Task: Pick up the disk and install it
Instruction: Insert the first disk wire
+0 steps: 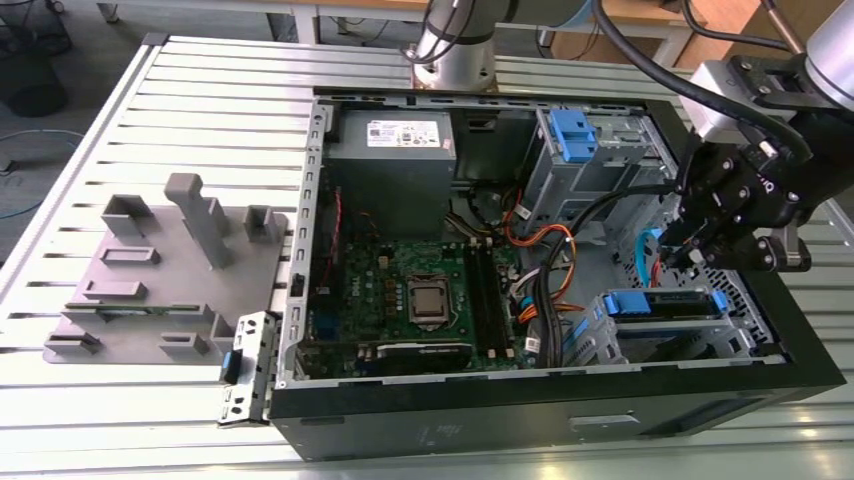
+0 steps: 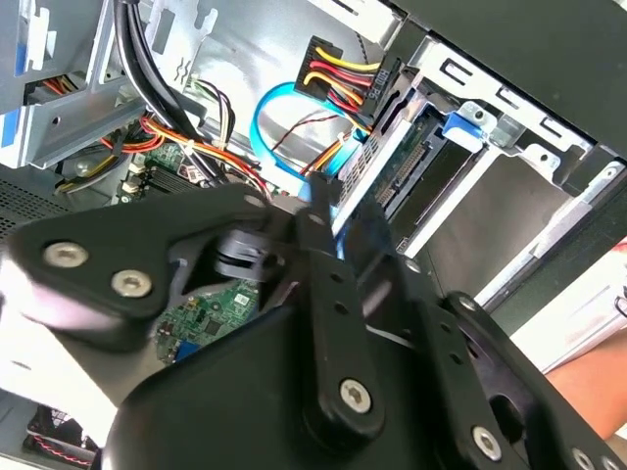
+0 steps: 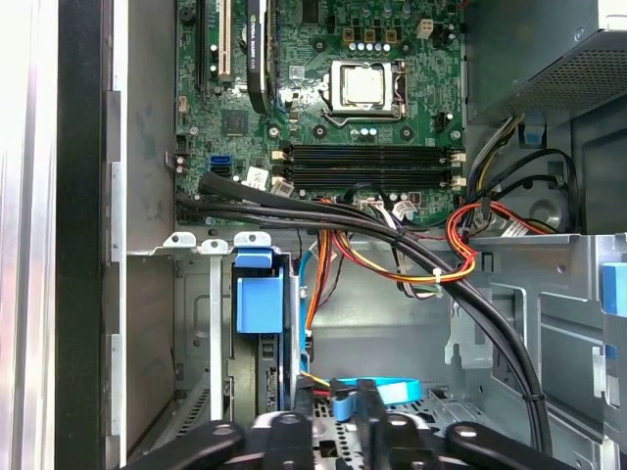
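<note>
"Over the right-hand end of the computer case, as the exterior view shows it, what is the end effector doing?" (Operator)

"It hangs inside the open case, just above the lower drive cage in the near corner. It is partly open. It does not appear to be carrying anything." (Instructor)

"Where is the disk?" (Operator)

"The disk lies in that lower cage, with its blue carrier frame running along its edges. It looks seated or nearly so. In the first wrist view its blue end faces the camera from within the bay." (Instructor)

"Why approach from above?" (Operator)

"The case lies on its side on the slatted counter with the panel removed. The bay is therefore reachable only from the top. The cable bundle passes beside the cage, between it and the motherboard, which probably leaves little room to work." (Instructor)

"Is any marking legible?" (Operator)

"The power supply, in the far corner of the case, carries a white sticker. Its print is too small to make out. The disk's label cannot be read either." (Instructor)
</note>
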Motion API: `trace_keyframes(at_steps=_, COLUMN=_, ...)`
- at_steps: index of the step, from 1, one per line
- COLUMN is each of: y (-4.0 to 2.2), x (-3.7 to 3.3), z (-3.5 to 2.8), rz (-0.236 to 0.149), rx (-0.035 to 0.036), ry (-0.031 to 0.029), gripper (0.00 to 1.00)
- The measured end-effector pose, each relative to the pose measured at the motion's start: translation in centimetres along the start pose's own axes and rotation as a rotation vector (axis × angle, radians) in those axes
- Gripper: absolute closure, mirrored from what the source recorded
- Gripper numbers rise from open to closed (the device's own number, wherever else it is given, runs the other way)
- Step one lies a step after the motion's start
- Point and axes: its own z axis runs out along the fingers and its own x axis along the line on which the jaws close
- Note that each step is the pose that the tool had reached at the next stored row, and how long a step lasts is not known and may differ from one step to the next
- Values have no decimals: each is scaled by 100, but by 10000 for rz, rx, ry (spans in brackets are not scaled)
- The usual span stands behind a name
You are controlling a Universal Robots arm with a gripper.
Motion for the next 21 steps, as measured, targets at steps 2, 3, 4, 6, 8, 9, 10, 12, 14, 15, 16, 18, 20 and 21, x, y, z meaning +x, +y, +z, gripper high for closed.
trace_keyframes(at_steps=2, y=0, x=0, z=1, rz=0, rx=0, ry=0, gripper=73)
trace_keyframes(at_steps=3, y=0, x=0, z=1, rz=0, rx=0, ry=0, gripper=73)
trace_keyframes(at_steps=4, y=0, x=0, z=1, rz=0, rx=0, ry=0, gripper=73)
trace_keyframes(at_steps=6, y=0, x=0, z=2, rz=0, rx=0, ry=0, gripper=73)
trace_keyframes(at_steps=8, y=0, x=0, z=2, rz=0, rx=0, ry=0, gripper=73)
trace_keyframes(at_steps=9, y=0, x=0, z=3, rz=0, rx=0, ry=0, gripper=73)
trace_keyframes(at_steps=10, y=0, x=0, z=3, rz=0, rx=0, ry=1, gripper=73)
trace_keyframes(at_steps=12, y=0, x=0, z=4, rz=0, rx=0, ry=0, gripper=73)
trace_keyframes(at_steps=14, y=0, x=0, z=5, rz=0, rx=0, ry=0, gripper=74)
trace_keyframes(at_steps=15, y=0, x=0, z=5, rz=0, rx=0, ry=-1, gripper=74)
trace_keyframes(at_steps=16, y=0, x=0, z=5, rz=0, rx=0, ry=0, gripper=80)
trace_keyframes(at_steps=18, y=0, x=0, z=6, rz=0, rx=0, ry=0, gripper=84)
trace_keyframes(at_steps=20, y=0, x=0, z=6, rz=0, rx=0, ry=1, gripper=84)
trace_keyframes(at_steps=21, y=0, x=0, z=7, rz=0, rx=0, ry=0, gripper=84)
